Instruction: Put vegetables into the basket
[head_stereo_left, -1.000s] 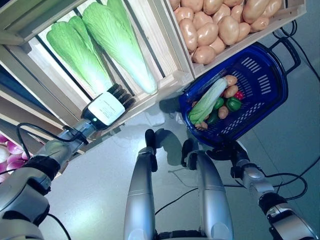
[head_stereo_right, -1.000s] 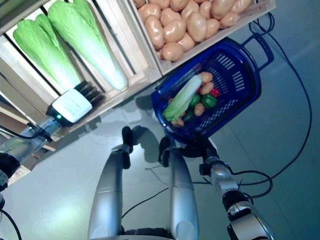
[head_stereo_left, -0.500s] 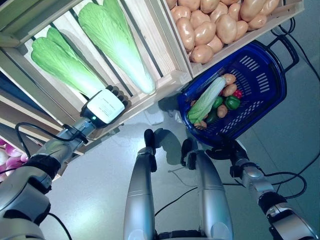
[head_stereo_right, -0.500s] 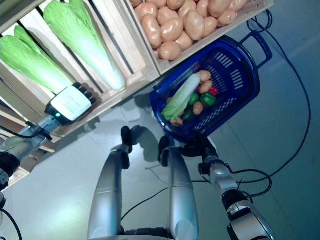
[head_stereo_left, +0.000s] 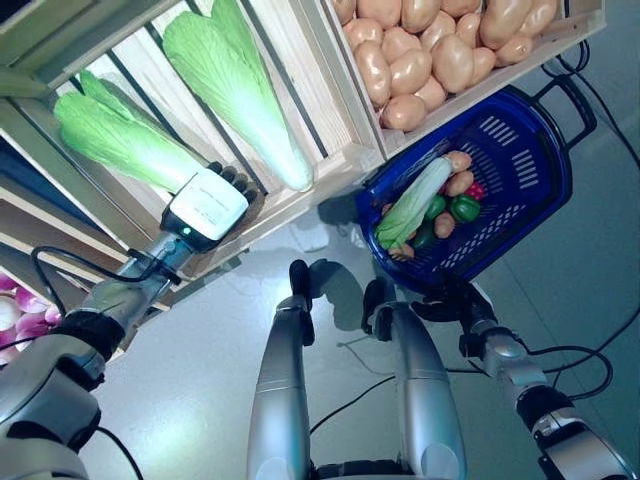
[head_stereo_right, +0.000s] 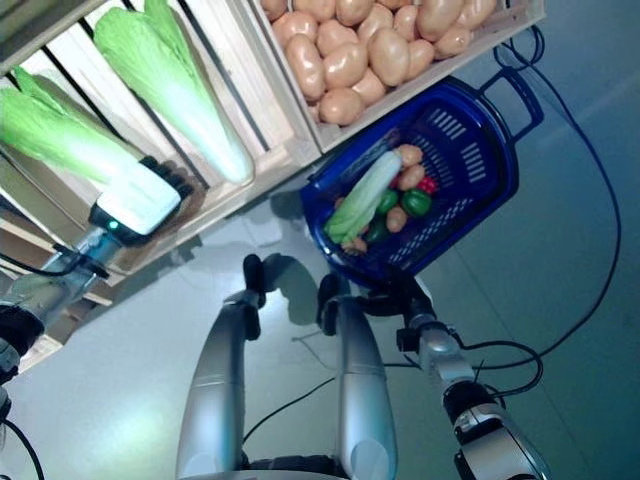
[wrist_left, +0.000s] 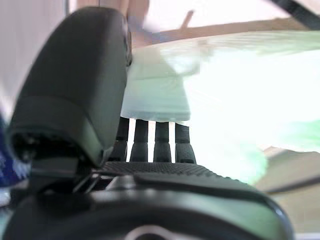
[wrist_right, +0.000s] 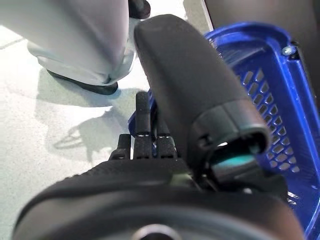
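My left hand reaches into a wooden crate of the stand and is shut on the white base of a green napa cabbage. The cabbage lies tilted away to the left. In the left wrist view the cabbage's pale base sits between my thumb and my fingers. The blue basket stands on the floor at the right. It holds another napa cabbage, green peppers, potatoes and a small red vegetable. My right hand waits at the basket's near rim with straight fingers.
The slanted wooden stand overhangs the floor above the basket's far side. A second napa cabbage lies just right of my left hand. The basket's dark handle sticks out at its far end. Grey floor lies between the stand and me.
My left hand has closed on the cabbage's base and moved up a little. The held cabbage has swung left, away from the second cabbage. The right hand stays put.
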